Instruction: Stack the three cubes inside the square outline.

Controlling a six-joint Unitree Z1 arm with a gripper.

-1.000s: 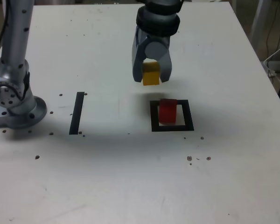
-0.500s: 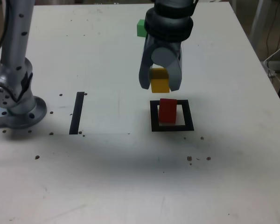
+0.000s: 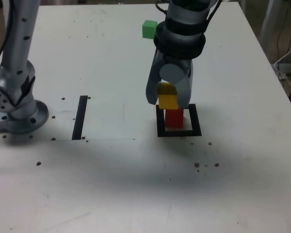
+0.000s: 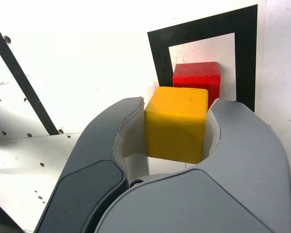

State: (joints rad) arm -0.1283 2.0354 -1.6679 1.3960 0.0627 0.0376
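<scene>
My gripper (image 3: 168, 99) (image 4: 177, 128) is shut on the yellow cube (image 3: 168, 98) (image 4: 176, 123), which hangs just above the red cube (image 3: 174, 118) (image 4: 197, 78). The red cube stands inside the square outline (image 3: 160, 128) (image 4: 200, 30) of black tape. Whether yellow touches red I cannot tell. A green cube (image 3: 149, 28) lies alone at the far side of the table, behind the arm in the exterior view.
A straight black tape strip (image 3: 80, 117) (image 4: 23, 85) lies at the exterior view's left of the square. The arm's base (image 3: 17, 109) stands at the exterior view's left edge. Small dark specks dot the white table (image 3: 136, 184).
My gripper has carried the yellow cube toward the exterior view's right and downward, from beside the square to nearly over the red cube. The green cube has come into sight behind the arm.
</scene>
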